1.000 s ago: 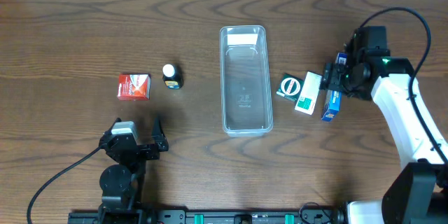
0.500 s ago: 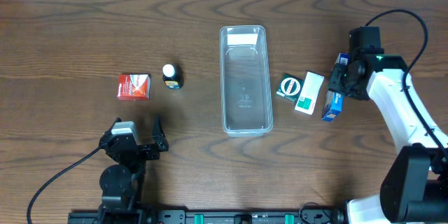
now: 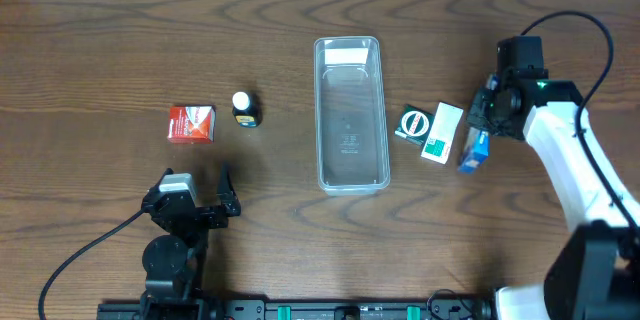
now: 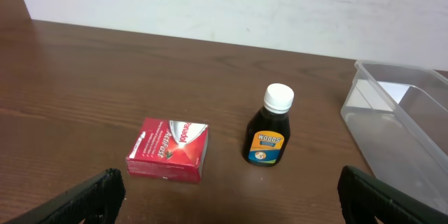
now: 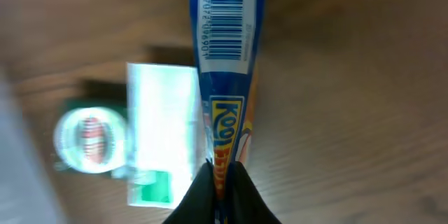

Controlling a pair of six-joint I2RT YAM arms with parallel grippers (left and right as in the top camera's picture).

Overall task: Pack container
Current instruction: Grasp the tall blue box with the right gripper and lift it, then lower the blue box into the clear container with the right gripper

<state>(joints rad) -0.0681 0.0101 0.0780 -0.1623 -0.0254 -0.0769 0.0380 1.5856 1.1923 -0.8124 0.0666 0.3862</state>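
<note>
Clear container (image 3: 349,120) at the middle of the bench (image 3: 100,40)
Long, narrow, round-cornered and rimmed; the right hand (image 5: 217,182) at its 3 o'clock pinches a blue box (image 5: 227,56), the left hand (image 4: 234,199) at 7 o'clock rests spread wide.

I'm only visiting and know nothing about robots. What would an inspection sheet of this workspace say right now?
Surface: dark wood-grain table; no spills seen.
Job's things: clear container at the centre, with nothing packed in it. The red box and brown bottle are on the left arm's side. The square green box and white-green box are on the right arm's side.
Clutter: nothing seen.
Grippers: left pincer is open and touches nothing. Right pincer is shut on the blue box.
Cables: one black cable trails from the left arm. A black cable loop arches over the right arm.
Surroundings: pale wall behind the table.
</note>
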